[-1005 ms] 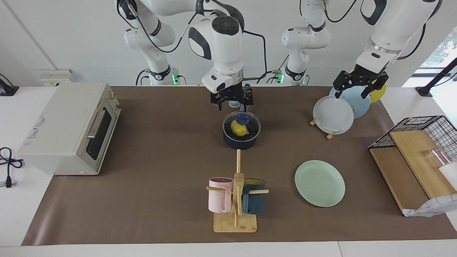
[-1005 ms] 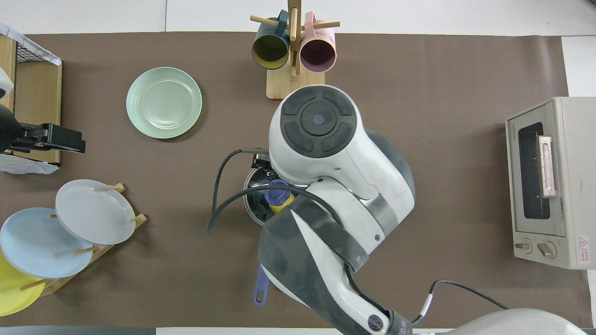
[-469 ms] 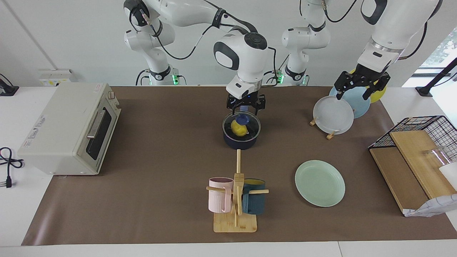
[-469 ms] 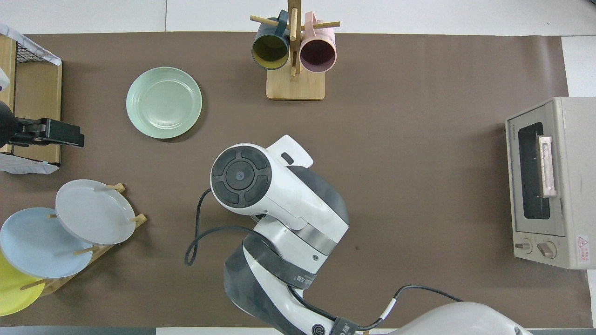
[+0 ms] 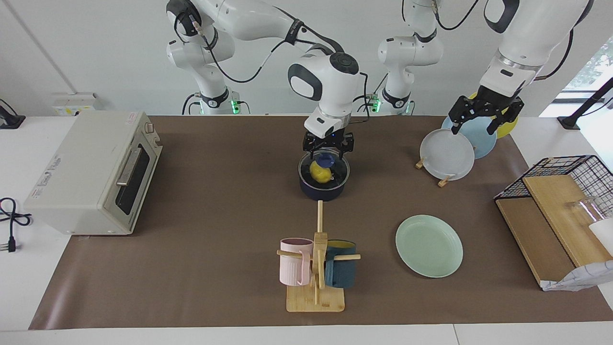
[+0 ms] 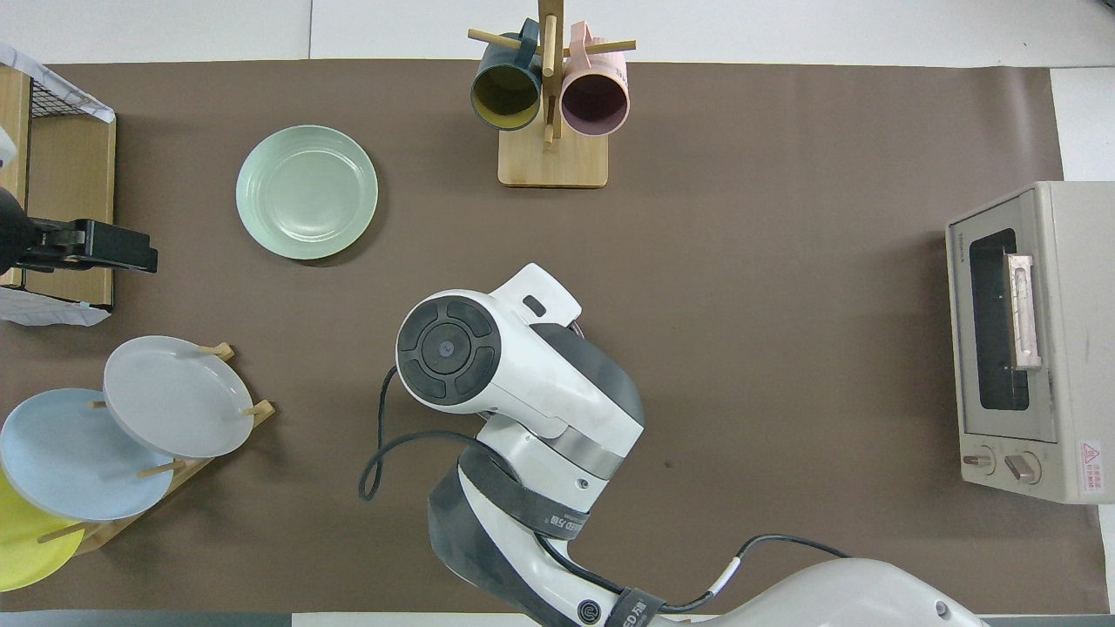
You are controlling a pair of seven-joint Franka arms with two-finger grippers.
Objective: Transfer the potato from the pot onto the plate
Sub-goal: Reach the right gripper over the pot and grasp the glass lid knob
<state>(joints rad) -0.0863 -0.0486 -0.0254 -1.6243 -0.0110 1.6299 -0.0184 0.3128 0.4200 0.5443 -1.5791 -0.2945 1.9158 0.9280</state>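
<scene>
The yellow potato (image 5: 319, 171) lies in the dark navy pot (image 5: 323, 189) at mid-table, under a clear glass lid with a blue knob (image 5: 326, 158). My right gripper (image 5: 328, 149) is open just above the lid, with a finger on either side of the knob. In the overhead view the right arm (image 6: 488, 366) hides the pot, the potato and the gripper. The mint-green plate (image 5: 429, 246) lies flat and bare, farther from the robots and toward the left arm's end; it also shows in the overhead view (image 6: 307, 192). My left gripper (image 5: 480, 119) waits open high above the table.
A rack (image 5: 445, 179) holds grey (image 5: 447, 154), light blue and yellow plates. A wooden mug tree (image 5: 317, 268) with a pink mug and a teal mug stands farther from the robots than the pot. A toaster oven (image 5: 91, 172) sits at the right arm's end, a wire basket (image 5: 565, 177) at the left arm's.
My right gripper has moved over the pot lid's knob and come down closer to it. The left arm has barely moved.
</scene>
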